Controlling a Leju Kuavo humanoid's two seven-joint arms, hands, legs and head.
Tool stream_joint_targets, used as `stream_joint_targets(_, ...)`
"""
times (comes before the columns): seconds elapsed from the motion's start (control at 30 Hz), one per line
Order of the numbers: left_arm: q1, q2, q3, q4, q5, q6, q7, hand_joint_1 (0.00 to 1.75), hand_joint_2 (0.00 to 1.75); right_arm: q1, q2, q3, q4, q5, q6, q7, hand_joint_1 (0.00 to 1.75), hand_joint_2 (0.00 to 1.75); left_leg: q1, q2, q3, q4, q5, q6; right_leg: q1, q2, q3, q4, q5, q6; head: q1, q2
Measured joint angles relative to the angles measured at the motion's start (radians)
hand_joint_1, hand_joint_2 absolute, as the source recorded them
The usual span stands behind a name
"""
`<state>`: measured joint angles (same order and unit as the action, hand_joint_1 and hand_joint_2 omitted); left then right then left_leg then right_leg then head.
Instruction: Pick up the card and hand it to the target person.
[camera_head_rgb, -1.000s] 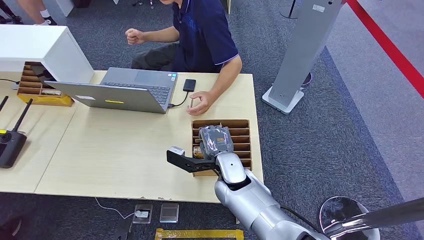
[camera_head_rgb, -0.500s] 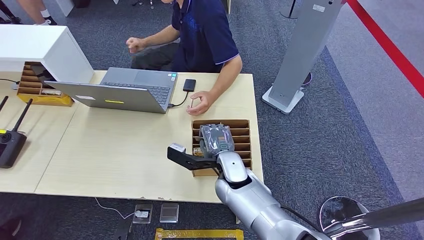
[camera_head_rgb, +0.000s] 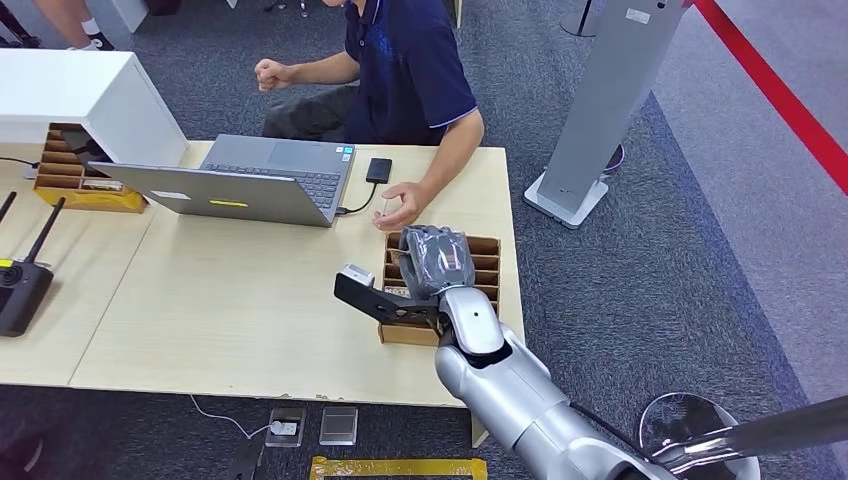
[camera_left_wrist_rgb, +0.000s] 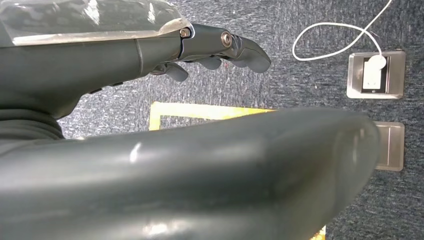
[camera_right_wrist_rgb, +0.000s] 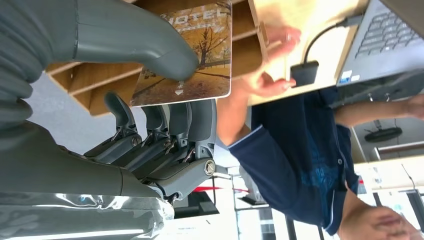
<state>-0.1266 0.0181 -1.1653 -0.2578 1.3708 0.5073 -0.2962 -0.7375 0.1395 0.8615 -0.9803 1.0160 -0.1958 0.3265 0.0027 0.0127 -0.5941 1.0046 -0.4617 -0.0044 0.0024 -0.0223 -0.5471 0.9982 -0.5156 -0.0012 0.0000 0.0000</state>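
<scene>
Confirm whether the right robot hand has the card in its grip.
Not yet, the right robot hand has its thumb and fingers around the card, which still stands in the wooden organizer.

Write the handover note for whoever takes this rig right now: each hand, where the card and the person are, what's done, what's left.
Right hand: thumb and fingers around the hotel card, not yet gripping it; the card still stands in the slotted wooden card box at the table's right end.
Left hand: holds nothing, fingers loosely curled, over the carpet.
Person: seated behind the table, one hand resting on the tabletop just beyond the box, beside the laptop.
Done: hand brought to the card.
Left: grip the card, carry it to the person's hand and release it.
</scene>
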Motion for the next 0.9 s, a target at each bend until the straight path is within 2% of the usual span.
stream_joint_targets(0.1, 0.000, -0.002, 0.004, 0.000, 0.000, -0.001, -0.006, 0.00, 0.00, -0.002, -0.015, -0.013, -0.054, 0.003, 0.005, 0.010, 1.39, 1.75, 0.000, 0.000, 0.000, 0.000, 0.000, 0.000, 0.000, 0.000, 0.000, 0.000, 0.000, 0.000, 0.000, 0.000)
stream_joint_targets(0.23, 0.001, -0.005, 0.005, 0.001, -0.001, -0.007, -0.015, 0.00, 0.00, -0.020, -0.033, -0.057, -0.091, -0.004, -0.036, 0.010, 1.37, 1.75, 0.000, 0.000, -0.001, 0.000, 0.000, 0.000, 0.000, -0.001, -0.001, 0.000, 0.000, 0.000, 0.000, 0.000)
stream_joint_targets(0.4, 0.001, -0.008, -0.001, 0.002, -0.012, -0.022, -0.027, 0.00, 0.00, -0.068, -0.032, -0.118, -0.050, -0.007, -0.110, -0.033, 1.34, 1.75, -0.001, -0.002, 0.003, -0.002, 0.001, 0.000, -0.001, 0.000, 0.003, -0.002, 0.000, 0.001, 0.000, 0.000)
stream_joint_targets(0.5, 0.001, -0.011, -0.007, 0.004, -0.023, -0.036, -0.038, 0.00, 0.00, -0.128, -0.010, -0.138, 0.057, 0.011, -0.162, -0.062, 1.36, 1.75, -0.001, 0.000, 0.000, 0.000, 0.000, 0.000, -0.001, 0.001, 0.000, 0.001, 0.000, 0.000, 0.000, 0.000)
stream_joint_targets(0.67, 0.002, -0.017, -0.016, 0.008, -0.036, -0.052, -0.053, 0.00, 0.00, -0.247, 0.040, -0.150, 0.328, 0.056, -0.251, -0.114, 1.40, 1.75, -0.001, 0.002, 0.000, 0.000, 0.000, 0.000, -0.001, 0.003, -0.001, 0.002, 0.000, 0.000, 0.000, 0.000)
stream_joint_targets(0.77, 0.001, -0.008, -0.021, 0.007, -0.044, -0.052, -0.049, 0.00, 0.00, -0.285, 0.054, -0.153, 0.440, 0.080, -0.292, -0.124, 1.40, 1.75, -0.001, 0.003, 0.002, -0.001, 0.000, 0.000, -0.001, 0.003, 0.000, 0.001, 0.001, 0.000, 0.000, 0.000)
stream_joint_targets(0.9, 0.000, 0.002, -0.028, 0.005, -0.052, -0.048, -0.037, 0.00, 0.00, -0.301, 0.061, -0.159, 0.515, 0.095, -0.330, -0.134, 1.41, 1.75, -0.001, 0.003, 0.002, -0.001, 0.000, 0.000, -0.001, 0.003, 0.001, 0.000, 0.001, 0.000, 0.000, 0.000)
